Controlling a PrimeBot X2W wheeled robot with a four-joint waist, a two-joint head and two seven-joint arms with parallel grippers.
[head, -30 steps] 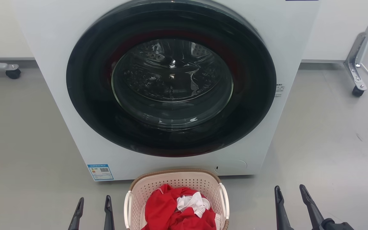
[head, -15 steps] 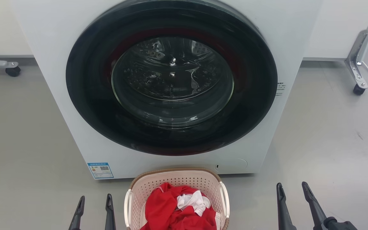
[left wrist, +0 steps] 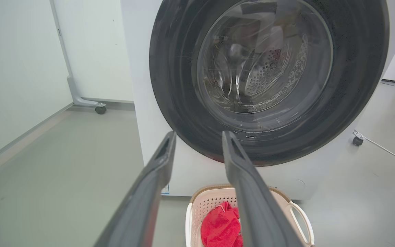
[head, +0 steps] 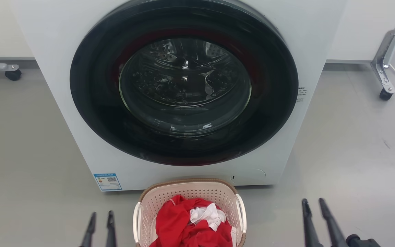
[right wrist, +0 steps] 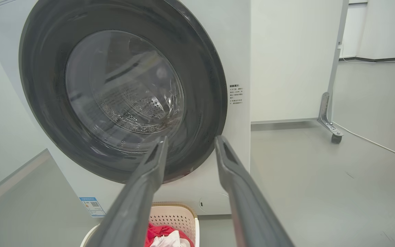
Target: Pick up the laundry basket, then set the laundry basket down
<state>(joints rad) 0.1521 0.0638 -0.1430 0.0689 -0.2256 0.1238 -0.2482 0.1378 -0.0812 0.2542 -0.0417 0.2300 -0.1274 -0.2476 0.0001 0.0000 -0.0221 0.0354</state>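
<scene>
- Found the laundry basket [head: 183,195] on the floor [head: 348,154], just in front of the washing machine [head: 57,51], low and central in the head view, between the two grippers.
- Noted its rounded-rectangular shape, cream-pink plastic walls pierced with rows of small holes, and a brown woven-look rim [head: 187,180].
- Marked a thin, smooth white loop handle [head: 241,212] on the right side and its twin on the left.
- Saw crumpled red cloth [head: 180,226] heaped inside, with a bunched white piece [head: 208,216] on top.
- Found the left gripper [head: 100,219] near the basket's left side but apart from it, its two dark tapered fingers parted by a narrow gap, nothing between them.
- Found the right gripper [head: 313,206] well apart on the basket's right, fingers likewise slightly parted and empty.
- Caught, in both wrist views, long matte grey fingers narrowing to blunt tips, with the basket's perforated wall low beyond them.
- Noted the machine's smooth white casing, a broad glossy black door ring [head: 94,113] and domed clear glass [head: 183,89] over a dimpled, perforated metal drum.
- Spotted a small blue label [head: 107,181] at the casing's lower left corner.
- Took the floor for smooth matt grey; picked out a black castor [head: 385,95] under a metal bracket at far right.
</scene>
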